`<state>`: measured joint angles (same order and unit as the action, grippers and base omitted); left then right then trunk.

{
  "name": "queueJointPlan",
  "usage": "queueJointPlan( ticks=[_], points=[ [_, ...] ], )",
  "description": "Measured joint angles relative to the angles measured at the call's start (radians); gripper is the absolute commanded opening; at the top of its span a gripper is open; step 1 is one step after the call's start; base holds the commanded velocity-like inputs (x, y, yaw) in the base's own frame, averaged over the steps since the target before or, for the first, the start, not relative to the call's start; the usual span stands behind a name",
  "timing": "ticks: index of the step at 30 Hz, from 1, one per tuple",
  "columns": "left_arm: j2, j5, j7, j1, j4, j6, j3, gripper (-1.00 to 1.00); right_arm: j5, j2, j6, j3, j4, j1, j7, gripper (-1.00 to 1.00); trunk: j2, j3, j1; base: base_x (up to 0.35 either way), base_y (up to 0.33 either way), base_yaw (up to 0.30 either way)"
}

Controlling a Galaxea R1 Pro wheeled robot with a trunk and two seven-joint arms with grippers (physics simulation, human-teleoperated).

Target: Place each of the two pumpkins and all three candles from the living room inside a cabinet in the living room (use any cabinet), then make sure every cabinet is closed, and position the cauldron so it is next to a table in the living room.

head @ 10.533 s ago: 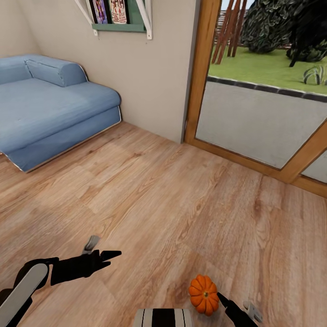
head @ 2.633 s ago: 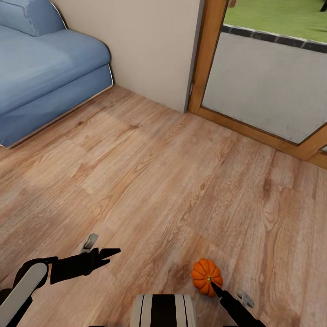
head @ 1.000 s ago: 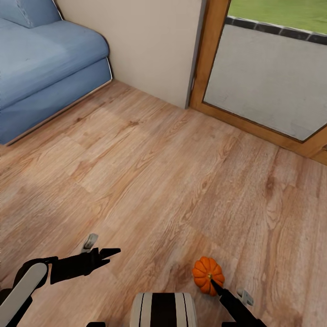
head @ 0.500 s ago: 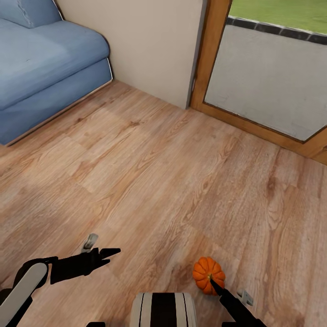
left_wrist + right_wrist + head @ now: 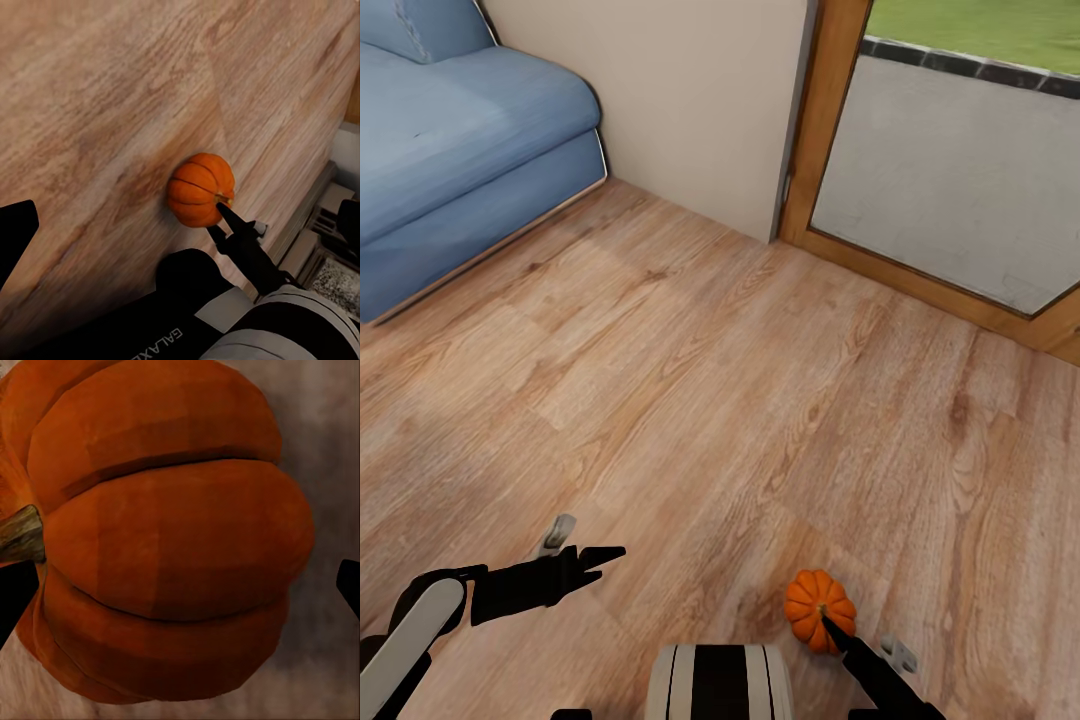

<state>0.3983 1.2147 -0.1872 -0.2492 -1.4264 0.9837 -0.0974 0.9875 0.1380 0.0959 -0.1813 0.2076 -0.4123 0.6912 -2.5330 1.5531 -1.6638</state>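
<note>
Orange and ribbed, the small pumpkin [image 5: 819,610] with its dark stem lies on the wood-plank floor [image 5: 740,400], just ahead of our base and well apart from the blue sofa [image 5: 450,150] and the wooden-framed glass door [image 5: 960,160]. Over the last second our right tool [image 5: 838,632] has barely moved: its dark tip still overlaps the pumpkin's near side in the head view, and in the right wrist view the fruit [image 5: 161,536] sits between two black fingers [image 5: 15,600] at opposite edges. So the right tool is spread wide around the pumpkin, not yet pinching it. Our left tool [image 5: 600,555] hangs low over the bare floor; we cannot tell whether it is spread or pressed together. We judge the grasp imminent, with the cabinet trip to follow.
</note>
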Motion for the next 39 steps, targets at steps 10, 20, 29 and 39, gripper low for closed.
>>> queueJointPlan(
  ticks=[10, 20, 29, 39],
  points=[
    [0.000, 0.001, -0.001, 0.000, 0.000, 0.000, 0.000, 1.00, -0.002, 0.000, 0.001, -0.003, 0.000, 0.000, 0.003, -1.00, 0.000, 0.000, 0.000, 0.012, 0.000, 0.000],
    [0.000, 0.001, -0.001, 0.000, 0.000, 0.000, 0.000, 1.00, -0.002, 0.000, 0.001, -0.003, 0.000, 0.001, 0.005, -1.00, 0.000, 0.000, 0.000, 0.000, 0.000, 0.000],
    [0.000, 0.002, -0.001, 0.000, 0.001, 0.000, 0.000, 1.00, -0.003, 0.001, 0.002, -0.004, 0.000, 0.000, 0.002, -1.00, 0.000, 0.000, 0.000, 0.000, 0.000, 0.000],
    [0.000, 0.003, -0.002, -0.001, 0.001, 0.002, 0.000, 1.00, -0.007, 0.000, 0.000, -0.028, 0.000, 0.000, -0.040, -1.00, 0.001, -0.023, 0.003, 0.000, 0.000, 0.000]
  ],
)
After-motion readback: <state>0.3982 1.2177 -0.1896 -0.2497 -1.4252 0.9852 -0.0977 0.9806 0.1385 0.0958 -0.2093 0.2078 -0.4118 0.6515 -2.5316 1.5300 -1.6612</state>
